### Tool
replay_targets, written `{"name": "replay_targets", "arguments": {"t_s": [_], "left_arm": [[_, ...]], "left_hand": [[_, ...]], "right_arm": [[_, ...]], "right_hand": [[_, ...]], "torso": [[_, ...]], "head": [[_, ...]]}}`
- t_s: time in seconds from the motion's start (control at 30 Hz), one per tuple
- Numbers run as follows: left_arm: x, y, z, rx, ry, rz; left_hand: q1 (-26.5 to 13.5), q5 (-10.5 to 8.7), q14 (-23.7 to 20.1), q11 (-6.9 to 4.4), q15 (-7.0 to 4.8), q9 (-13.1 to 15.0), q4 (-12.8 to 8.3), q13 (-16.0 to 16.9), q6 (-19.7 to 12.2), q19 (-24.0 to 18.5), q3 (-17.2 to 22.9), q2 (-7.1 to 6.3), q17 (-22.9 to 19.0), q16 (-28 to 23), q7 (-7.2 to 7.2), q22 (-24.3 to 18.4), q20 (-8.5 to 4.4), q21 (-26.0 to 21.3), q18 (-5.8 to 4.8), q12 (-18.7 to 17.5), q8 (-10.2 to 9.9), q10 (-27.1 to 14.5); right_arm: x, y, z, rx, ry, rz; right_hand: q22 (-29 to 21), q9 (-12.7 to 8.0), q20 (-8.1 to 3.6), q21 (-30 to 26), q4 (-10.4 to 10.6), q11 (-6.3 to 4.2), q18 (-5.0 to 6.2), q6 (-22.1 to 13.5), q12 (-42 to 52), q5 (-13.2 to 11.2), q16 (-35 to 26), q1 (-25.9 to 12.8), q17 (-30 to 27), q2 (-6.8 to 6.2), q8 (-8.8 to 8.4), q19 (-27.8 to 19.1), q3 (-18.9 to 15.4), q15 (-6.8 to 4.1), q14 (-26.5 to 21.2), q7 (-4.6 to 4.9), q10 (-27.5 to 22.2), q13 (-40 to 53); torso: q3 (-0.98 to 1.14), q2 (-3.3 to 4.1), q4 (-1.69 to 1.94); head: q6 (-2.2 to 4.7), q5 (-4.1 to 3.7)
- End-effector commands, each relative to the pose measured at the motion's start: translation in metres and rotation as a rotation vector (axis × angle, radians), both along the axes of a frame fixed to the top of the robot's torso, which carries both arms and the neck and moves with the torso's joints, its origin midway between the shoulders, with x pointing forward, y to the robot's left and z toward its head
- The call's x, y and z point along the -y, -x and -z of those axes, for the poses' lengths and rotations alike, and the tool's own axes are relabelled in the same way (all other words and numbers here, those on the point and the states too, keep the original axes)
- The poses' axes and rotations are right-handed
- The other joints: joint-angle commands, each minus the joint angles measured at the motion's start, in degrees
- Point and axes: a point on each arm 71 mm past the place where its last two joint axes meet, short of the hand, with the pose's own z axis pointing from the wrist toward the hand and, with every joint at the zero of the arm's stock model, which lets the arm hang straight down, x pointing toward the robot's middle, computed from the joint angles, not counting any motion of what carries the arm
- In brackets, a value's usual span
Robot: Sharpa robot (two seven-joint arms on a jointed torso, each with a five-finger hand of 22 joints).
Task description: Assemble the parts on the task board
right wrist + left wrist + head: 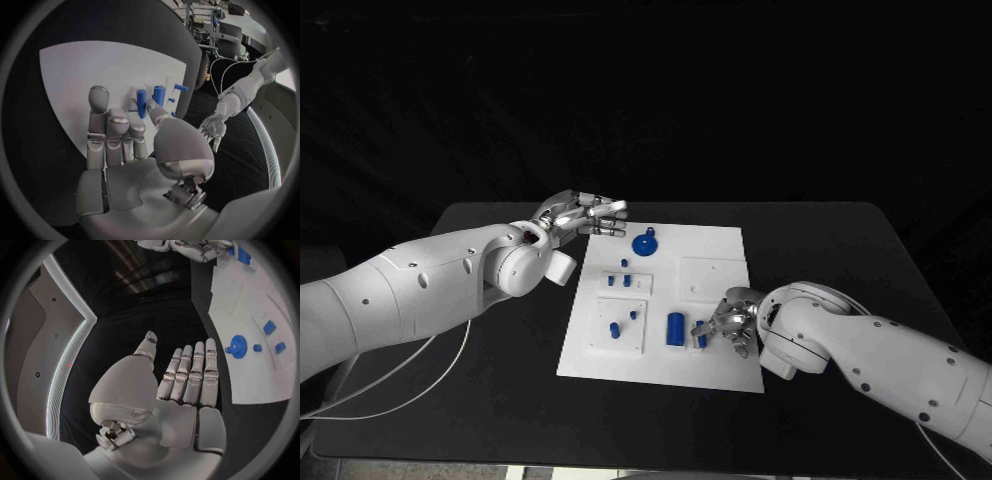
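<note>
The left hand hovers at the far left corner of the task board, fingers straight and lying side by side with the thumb set apart, holding nothing. The right hand sits low over the board's near right part, just beside an upright blue cylinder; its fingers are bent inward, and whether they touch or pinch a part I cannot tell from above. The right wrist view shows this hand's palm with fingers curled inward and close together, the thumb reaching toward two blue cylinders standing on the board, yet contact stays unclear there too. The left wrist view shows its own hand's flat palm over the black counter beside the board's edge, and near it the round blue knob part with small blue pieces further along. From the head view the knob part lies at the board's far edge, near the left hand, with small blue parts between it and the cylinder.
</note>
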Motion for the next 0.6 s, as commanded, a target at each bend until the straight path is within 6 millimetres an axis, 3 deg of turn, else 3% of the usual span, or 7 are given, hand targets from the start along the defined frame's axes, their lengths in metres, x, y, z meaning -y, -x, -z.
{"name": "replay_targets", "arguments": {"t_s": [0.03,0.17,0.4,0.6], "left_arm": [[0.0025,0.0009,0.0001,0.002,0.011,0.015],[0.0025,0.0008,0.0001,0.001,0.011,0.015],[0.0025,0.0008,0.0001,0.001,0.011,0.016],[0.0022,0.0008,0.0001,0.001,0.010,0.015]], "left_hand": [[-0.14,-0.09,0.08,0.05,0.14,0.00,0.02,0.02,0.02,0.05,-0.23,0.58,0.01,-0.22,0.07,0.07,0.24,0.02,0.32,0.09,-0.06,-0.28],[-0.14,-0.09,0.08,0.05,0.14,0.00,0.02,0.02,0.02,0.05,-0.23,0.58,0.01,-0.22,0.07,0.07,0.24,0.02,0.32,0.09,-0.06,-0.28],[-0.14,-0.09,0.08,0.05,0.14,0.00,0.02,0.02,0.02,0.05,-0.23,0.58,0.01,-0.22,0.07,0.07,0.24,0.02,0.32,0.09,-0.06,-0.28],[-0.14,-0.09,0.08,0.05,0.14,0.00,0.02,0.02,0.02,0.05,-0.23,0.58,0.01,-0.22,0.07,0.07,0.24,0.02,0.32,0.09,-0.06,-0.28]], "right_arm": [[-0.0042,0.0019,0.0004,-0.009,-0.010,-0.022],[-0.0040,0.0019,0.0007,-0.011,-0.009,-0.024],[-0.0042,0.0018,0.0010,-0.012,-0.009,-0.025],[-0.0041,0.0019,0.0011,-0.013,-0.008,-0.026]], "right_hand": [[-0.02,0.05,-0.01,-0.30,0.18,-0.18,-1.08,0.32,-0.25,0.03,-0.36,-0.56,-0.05,-0.09,0.17,2.12,-0.39,-0.06,0.06,-0.01,-0.06,-0.03],[-0.08,0.03,-0.01,-0.42,0.87,-0.19,-1.03,0.39,-0.28,1.59,-0.34,-0.84,-0.04,-0.50,0.17,2.12,-2.32,-0.06,0.05,-0.01,-0.09,-0.03],[-0.07,-0.11,0.01,-0.44,2.68,-0.10,-0.95,0.28,-0.40,1.63,-0.40,0.06,-0.05,-0.78,0.15,2.15,-7.68,-0.05,0.04,0.15,-0.18,-0.07],[-0.05,-0.13,0.02,-0.42,2.64,-0.10,-0.94,0.25,-0.39,1.68,-0.40,0.51,-0.03,-0.70,0.16,2.15,-7.93,-0.05,0.03,0.14,-0.19,-0.06]], "torso": [[-0.02,-0.03,-0.01],[-0.04,-0.01,0.01],[-0.02,-0.01,0.04],[-0.01,0.02,0.03]], "head": [[-0.03,-0.05],[-0.07,-0.06],[-0.11,-0.07],[-0.15,0.00]]}}
